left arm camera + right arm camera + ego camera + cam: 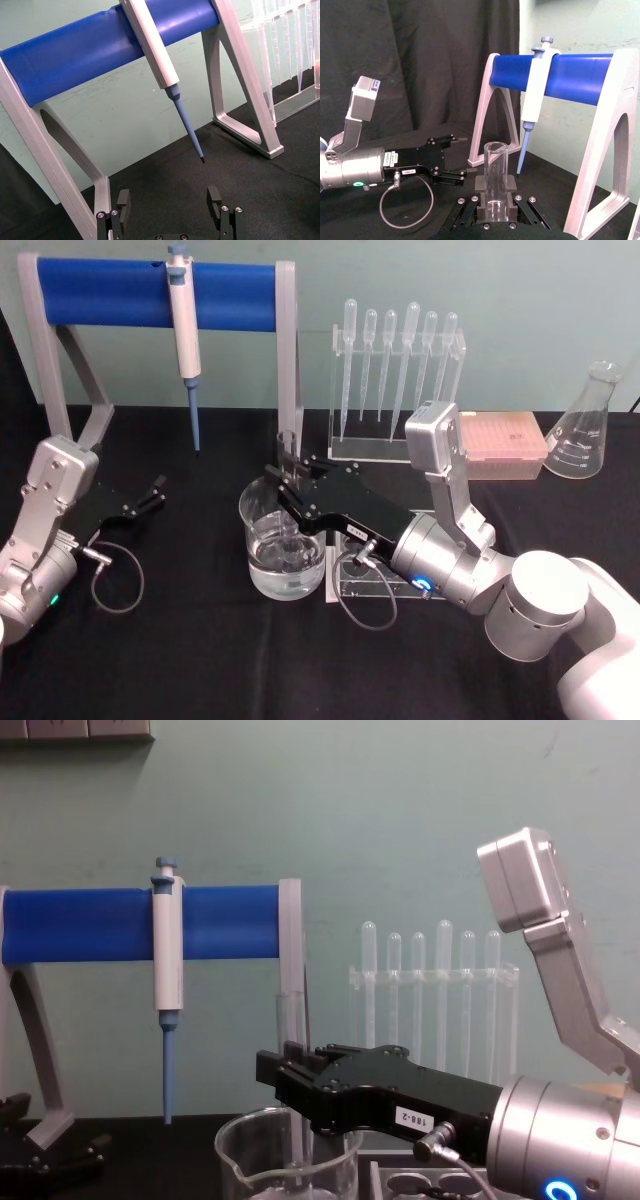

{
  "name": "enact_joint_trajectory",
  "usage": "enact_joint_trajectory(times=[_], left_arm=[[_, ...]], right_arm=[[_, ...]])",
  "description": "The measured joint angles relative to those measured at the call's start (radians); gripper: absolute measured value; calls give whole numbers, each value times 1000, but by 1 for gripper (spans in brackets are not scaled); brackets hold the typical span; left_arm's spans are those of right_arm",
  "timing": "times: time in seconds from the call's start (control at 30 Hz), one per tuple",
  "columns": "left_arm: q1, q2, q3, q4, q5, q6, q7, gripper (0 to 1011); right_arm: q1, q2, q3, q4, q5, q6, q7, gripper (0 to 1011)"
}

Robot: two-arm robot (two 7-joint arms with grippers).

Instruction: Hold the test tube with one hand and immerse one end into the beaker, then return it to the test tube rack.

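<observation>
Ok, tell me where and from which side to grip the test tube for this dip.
Grip the test tube at about mid-length, from the side, across its round wall. It stands upright, mouth up, so the lower end is free to enter the beaker. The right gripper holds it so; the left gripper rests open at the left.

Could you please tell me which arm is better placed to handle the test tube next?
Right: the right hand grips the test tube upright at the beaker, while the left hand sits open, apart on the left.
</observation>
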Motion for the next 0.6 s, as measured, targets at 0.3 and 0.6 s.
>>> enact_joint_trajectory(times=[0.3,0.6], left_arm=[[0,0,0,0,0,0,0,1000],[0,0,0,0,0,0,0,1000]], right_arm=[[0,0,0,0,0,0,0,225],[0,0,0,0,0,0,-1,224]])
